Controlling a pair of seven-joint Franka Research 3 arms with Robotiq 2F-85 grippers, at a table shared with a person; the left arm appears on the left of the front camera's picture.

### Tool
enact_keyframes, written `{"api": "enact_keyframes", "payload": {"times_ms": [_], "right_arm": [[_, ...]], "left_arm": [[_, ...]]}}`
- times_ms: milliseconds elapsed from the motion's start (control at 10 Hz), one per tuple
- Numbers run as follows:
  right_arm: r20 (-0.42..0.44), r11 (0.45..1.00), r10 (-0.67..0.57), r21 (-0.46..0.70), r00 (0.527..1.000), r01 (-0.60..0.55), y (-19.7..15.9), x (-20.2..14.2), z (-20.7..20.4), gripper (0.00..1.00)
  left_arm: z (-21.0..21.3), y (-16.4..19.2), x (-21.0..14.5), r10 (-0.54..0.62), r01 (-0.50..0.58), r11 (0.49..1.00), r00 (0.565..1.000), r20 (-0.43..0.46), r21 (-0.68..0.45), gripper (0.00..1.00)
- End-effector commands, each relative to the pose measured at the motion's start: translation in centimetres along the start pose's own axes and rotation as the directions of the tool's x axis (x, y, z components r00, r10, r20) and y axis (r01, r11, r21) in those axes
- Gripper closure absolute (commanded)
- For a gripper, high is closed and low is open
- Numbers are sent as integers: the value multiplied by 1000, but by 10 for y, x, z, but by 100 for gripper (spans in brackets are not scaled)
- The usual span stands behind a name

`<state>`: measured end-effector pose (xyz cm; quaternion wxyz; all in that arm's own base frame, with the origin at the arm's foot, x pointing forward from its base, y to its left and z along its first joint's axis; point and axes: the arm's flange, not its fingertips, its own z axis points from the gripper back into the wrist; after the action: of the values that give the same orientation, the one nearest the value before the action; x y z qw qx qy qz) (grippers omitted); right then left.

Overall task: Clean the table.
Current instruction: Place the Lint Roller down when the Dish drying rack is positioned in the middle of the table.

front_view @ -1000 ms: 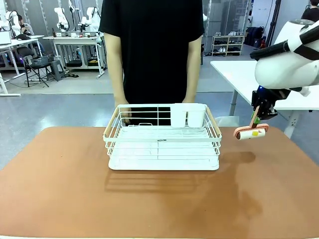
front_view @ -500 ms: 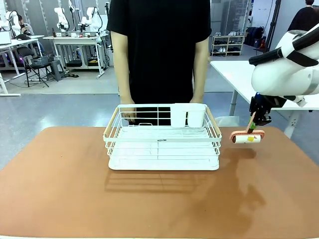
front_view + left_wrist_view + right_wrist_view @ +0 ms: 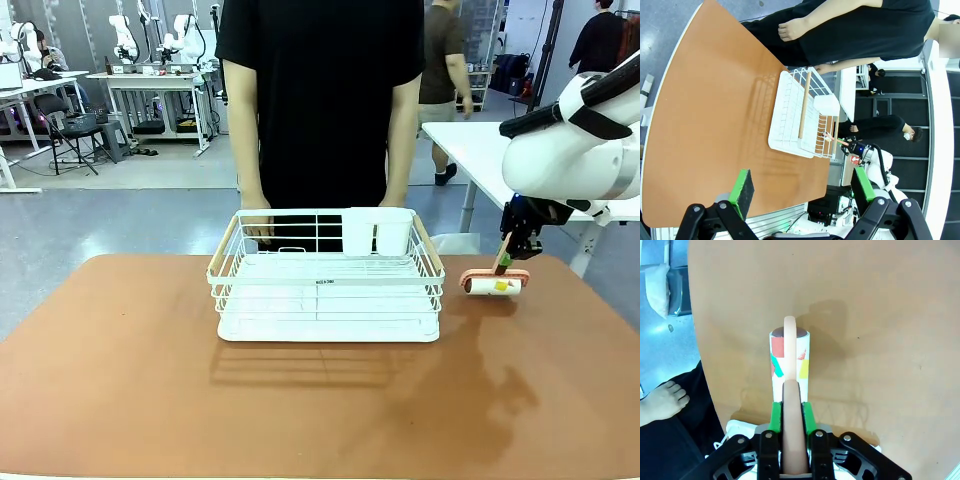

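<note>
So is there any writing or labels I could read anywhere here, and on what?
Small dark label on the front rail of the white wire rack: there is print, too small to read.
Coloured patches, red, green and yellow, on the white roller of the peach-handled lint roller: no letters can be made out.
Reddish-brown table: no text.
Nothing else here reads as a word, number or sign.

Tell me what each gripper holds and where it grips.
Right gripper: shut on the lint roller, gripped by its peach handle. Left gripper: open, holds nothing.
</note>
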<state>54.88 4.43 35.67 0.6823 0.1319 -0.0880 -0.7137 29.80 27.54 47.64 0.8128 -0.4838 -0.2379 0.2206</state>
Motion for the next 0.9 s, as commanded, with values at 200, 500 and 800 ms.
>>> {"api": "enact_keyframes", "payload": {"times_ms": [200, 500, 800], "right_arm": [[8, 999, -42, 10, 999, 42, -2, -6, -2, 79], [17, 999, -48, 2, 999, 48, -3, -6, -4, 49], [26, 998, -70, -9, 997, 70, -4, -3, 8, 2]], "left_arm": [[4, 0, 0, -23, 23, 1000, 1000, -6, -13, 0], [4, 0, 0, -23, 23, 1000, 1000, -6, -13, 0], [4, 0, 0, -23, 23, 1000, 1000, -6, -13, 0]]}}
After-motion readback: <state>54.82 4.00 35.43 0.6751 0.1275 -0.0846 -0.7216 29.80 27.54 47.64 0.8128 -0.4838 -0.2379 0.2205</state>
